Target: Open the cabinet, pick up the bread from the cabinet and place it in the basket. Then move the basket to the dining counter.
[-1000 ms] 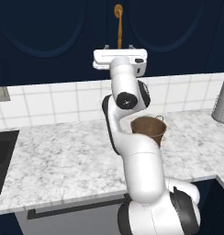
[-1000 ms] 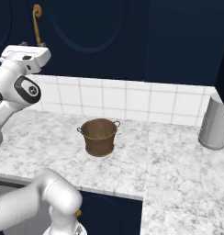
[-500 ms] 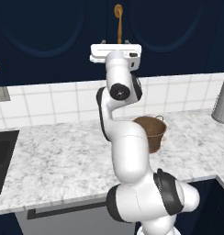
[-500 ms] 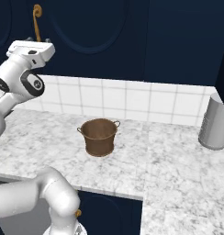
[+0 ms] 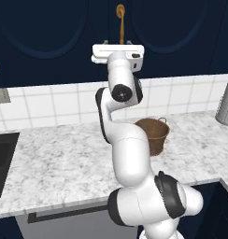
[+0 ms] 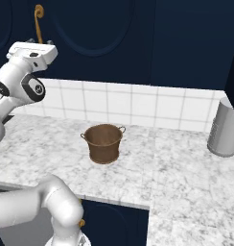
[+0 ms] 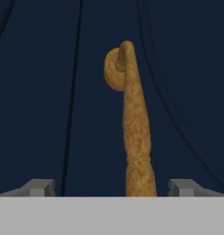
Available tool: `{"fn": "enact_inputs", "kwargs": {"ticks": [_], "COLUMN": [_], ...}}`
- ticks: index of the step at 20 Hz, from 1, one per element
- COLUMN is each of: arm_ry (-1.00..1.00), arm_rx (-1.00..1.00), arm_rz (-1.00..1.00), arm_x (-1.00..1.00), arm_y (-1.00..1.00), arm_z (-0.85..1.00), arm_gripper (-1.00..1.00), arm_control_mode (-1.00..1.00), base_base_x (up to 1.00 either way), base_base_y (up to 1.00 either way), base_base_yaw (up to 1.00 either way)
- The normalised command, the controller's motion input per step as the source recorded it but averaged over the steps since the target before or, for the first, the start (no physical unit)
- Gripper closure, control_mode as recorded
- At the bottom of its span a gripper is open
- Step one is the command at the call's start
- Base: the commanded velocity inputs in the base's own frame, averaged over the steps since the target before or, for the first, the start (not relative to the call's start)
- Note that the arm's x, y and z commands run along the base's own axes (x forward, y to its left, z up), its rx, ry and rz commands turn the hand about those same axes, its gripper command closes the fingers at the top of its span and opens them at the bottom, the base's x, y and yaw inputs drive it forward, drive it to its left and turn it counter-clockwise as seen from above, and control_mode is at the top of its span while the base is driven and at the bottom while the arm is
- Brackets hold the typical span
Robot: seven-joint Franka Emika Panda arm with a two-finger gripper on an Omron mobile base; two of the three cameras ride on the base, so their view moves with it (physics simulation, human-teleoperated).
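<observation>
In the left base view, the white arm is rising from in front of the bench (image 5: 55, 163) and reaching up to the dark navy cabinet (image 5: 50, 37). The white hand is sitting level against the cabinet front, with the fingers (image 5: 119, 44) pointing at the lower part of the curved brass handle (image 5: 120, 21). The handle is running upward from the fingers to a round mount. The basket (image 5: 155, 135), round and brown, is standing on the marbled bench well below the fingers and slightly to the right, partly hidden behind the arm. A grey ribbed cylinder (image 5: 226, 102) is standing far to the right at the bench's back. The cabinet doors are sitting shut.

In the right base view, the hand is showing at upper left, with the fingers (image 6: 38, 42) just under the brass handle (image 6: 39, 19). The basket (image 6: 104, 142) is standing upright on the bench (image 6: 176, 178), well below and to the right of the fingers. The grey cylinder (image 6: 225, 128) is standing far right.

In the hand view, the two fingers (image 7: 114, 187) are standing wide apart and gripping nothing. The brass handle (image 7: 134, 133) is running upright between them, nearer the right tip (image 7: 185, 187) than the left (image 7: 38, 187), touching neither. The navy cabinet door (image 7: 40, 92) is lying straight ahead of the fingers. Whether the bread is behind the door cannot be told.
</observation>
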Motion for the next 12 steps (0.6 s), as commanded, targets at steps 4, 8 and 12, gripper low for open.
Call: {"fn": "enact_inputs", "kwargs": {"ticks": [4, 8, 12], "arm_ry": [0.0, 0.0, 0.01], "arm_rx": [0.0, 0.0, 0.0], "arm_rz": [0.01, 0.0, 0.0], "arm_x": [0.14, 0.0, 0.0], "arm_y": [0.0, 0.0, 0.0], "arm_z": [0.0, 0.0, 0.0], "arm_gripper": [1.0, 1.0, 1.0], "arm_control_mode": [-1.0, -1.0, -1.0], "base_base_x": [0.0, 0.0, 0.0], "base_base_y": [0.0, 0.0, 0.0], "base_base_yaw": [0.0, 0.0, 0.0]}}
